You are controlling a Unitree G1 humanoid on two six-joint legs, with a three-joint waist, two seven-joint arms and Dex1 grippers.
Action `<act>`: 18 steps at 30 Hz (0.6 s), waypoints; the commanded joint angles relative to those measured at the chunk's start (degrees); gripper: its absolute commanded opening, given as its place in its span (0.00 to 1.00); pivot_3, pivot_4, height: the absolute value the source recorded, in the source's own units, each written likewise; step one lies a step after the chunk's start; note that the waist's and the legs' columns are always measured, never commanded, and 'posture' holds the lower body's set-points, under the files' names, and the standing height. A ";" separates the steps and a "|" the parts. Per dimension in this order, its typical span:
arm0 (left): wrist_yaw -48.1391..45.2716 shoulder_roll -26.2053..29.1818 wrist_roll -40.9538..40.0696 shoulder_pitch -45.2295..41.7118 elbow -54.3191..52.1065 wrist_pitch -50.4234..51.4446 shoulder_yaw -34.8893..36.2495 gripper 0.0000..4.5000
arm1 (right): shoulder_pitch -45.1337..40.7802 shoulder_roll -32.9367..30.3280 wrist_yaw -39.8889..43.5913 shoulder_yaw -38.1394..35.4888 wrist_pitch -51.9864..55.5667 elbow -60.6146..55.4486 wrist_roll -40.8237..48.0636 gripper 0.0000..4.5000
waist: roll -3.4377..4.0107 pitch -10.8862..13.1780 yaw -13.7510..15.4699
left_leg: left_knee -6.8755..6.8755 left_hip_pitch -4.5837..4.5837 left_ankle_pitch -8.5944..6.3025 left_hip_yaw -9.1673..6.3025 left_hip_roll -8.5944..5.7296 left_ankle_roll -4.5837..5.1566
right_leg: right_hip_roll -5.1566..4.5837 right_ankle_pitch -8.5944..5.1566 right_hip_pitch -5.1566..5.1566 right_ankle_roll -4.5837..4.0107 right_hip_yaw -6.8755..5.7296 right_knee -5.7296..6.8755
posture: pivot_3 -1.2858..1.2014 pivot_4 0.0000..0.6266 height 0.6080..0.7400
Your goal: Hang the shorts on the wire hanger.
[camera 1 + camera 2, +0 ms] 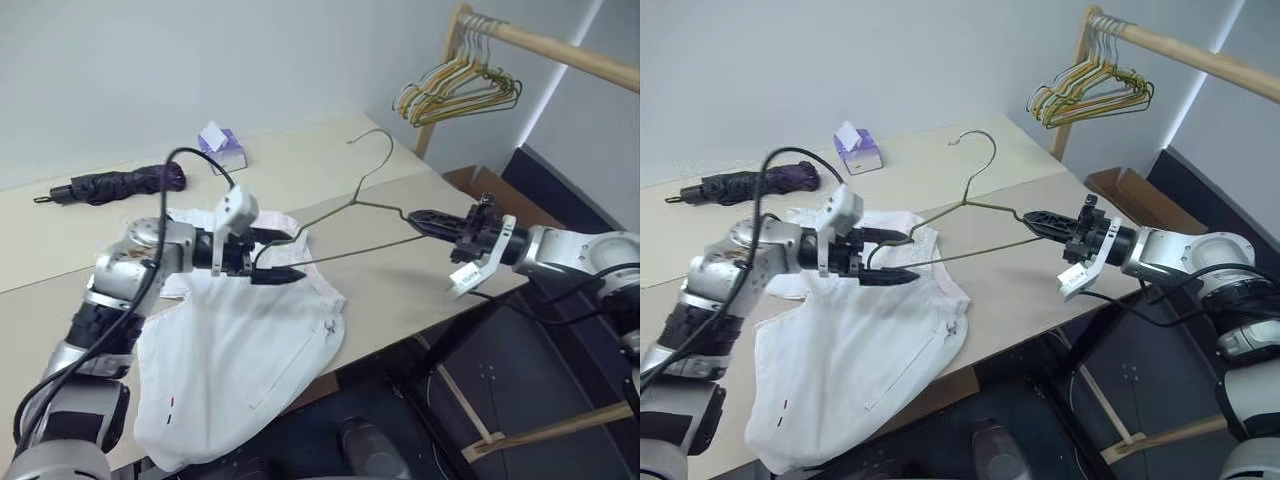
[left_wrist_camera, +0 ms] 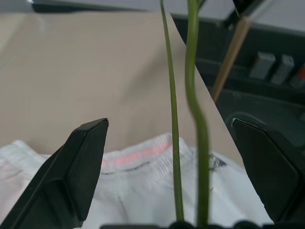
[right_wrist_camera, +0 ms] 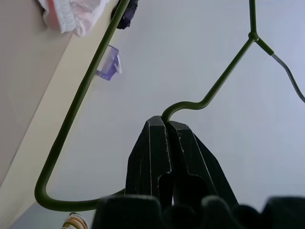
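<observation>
a: hanger position? where is the wire hanger (image 1: 345, 215) seen?

b: it is held up above the desk (image 1: 400, 280), stretched between the two arms, hook pointing up and away. one corner of it is pinched in the right hand (image 1: 415, 218), whose fingers (image 3: 164, 143) are pressed fully together on the wire.

a: and the left hand (image 1: 278, 255)?

b: its fingers (image 2: 81, 162) are spread as wide as they go. the hanger's far corner is reached in between them, and two strands of wire are seen running through the gap in the left wrist view, but nothing is clamped.

a: where are the shorts (image 1: 240, 350) found?

b: they are spread flat on the desk below the left hand, with part of the fabric draped over the near edge. the gathered waistband (image 2: 143, 155) is seen just beneath the open fingers. they are not threaded onto the hanger.

a: what else is noted?

b: a folded dark umbrella (image 1: 110, 185) and a purple tissue box (image 1: 222, 148) are lying at the back of the desk. a cluster of yellow and green hangers (image 1: 460, 85) is hung on a wooden rail (image 1: 560, 52) beyond the right arm.
</observation>
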 commanded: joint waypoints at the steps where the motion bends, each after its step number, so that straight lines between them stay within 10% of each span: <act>1: -1.84 0.29 3.04 -2.70 1.11 -1.53 -0.44 1.00 | -1.84 0.00 -1.39 -0.58 -0.56 0.43 -0.17 0.00 | 0.00 0.00 -0.60 | 0.00 0.00 -0.01 -0.01 -0.03 0.01 | -0.06 -0.02 0.00 0.03 0.00 0.03 | 0.40 0.00 1.00; 5: -1.65 -0.49 5.56 -2.84 2.86 -2.62 -0.25 0.87 | -2.77 0.17 -2.06 0.04 -0.60 1.27 -1.16 0.00 | 0.01 -0.01 -1.33 | 0.00 0.14 -0.08 -0.01 -0.19 0.13 | -0.29 -0.08 0.15 0.20 0.00 0.06 | 0.40 0.00 1.00; 18: -5.24 -0.11 7.96 -2.14 2.20 -2.65 0.12 0.01 | -5.39 0.41 -4.19 1.72 -0.59 2.24 -3.09 0.00 | 0.01 -0.01 -2.46 | 0.00 0.73 -0.24 -0.02 -0.38 0.39 | -0.54 -0.25 0.83 0.48 -0.03 -0.03 | 0.40 0.00 1.00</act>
